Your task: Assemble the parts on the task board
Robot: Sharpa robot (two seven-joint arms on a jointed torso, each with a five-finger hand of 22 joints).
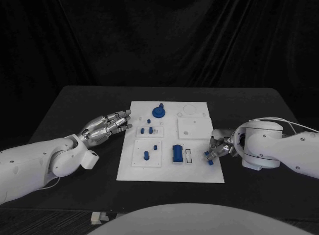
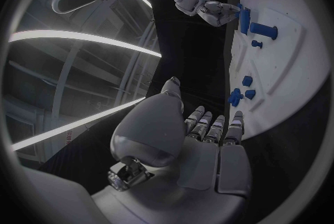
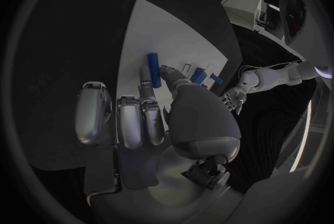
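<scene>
White task board (image 1: 202,174) is sitting in the middle of the black table (image 1: 74,105), and I'm seeing bare tabletop running all around it, widest to the left and right. My left hand (image 1: 107,127) is hovering just off the board's left edge, fingers stretched out and apart, holding nothing; its fingertips (image 1: 128,113) are reaching right up to that edge. My right hand (image 1: 217,149) is sitting at the board's right edge, close to the near corner, and it's pinching a small blue part (image 1: 210,161) between its fingers, with the part hanging just inside the board's rim.

On the board I'm looking at a round blue knob piece (image 1: 159,111) toward the far side, a pair of small blue pegs (image 1: 147,130) below it, two more little pegs (image 1: 151,151) in the near-left panel, and a long blue block (image 1: 177,152) standing in the near-middle panel. That leaves a strip of open white along the near edge.

Behind the table a black curtain (image 1: 159,44) is hanging across the whole back.
</scene>
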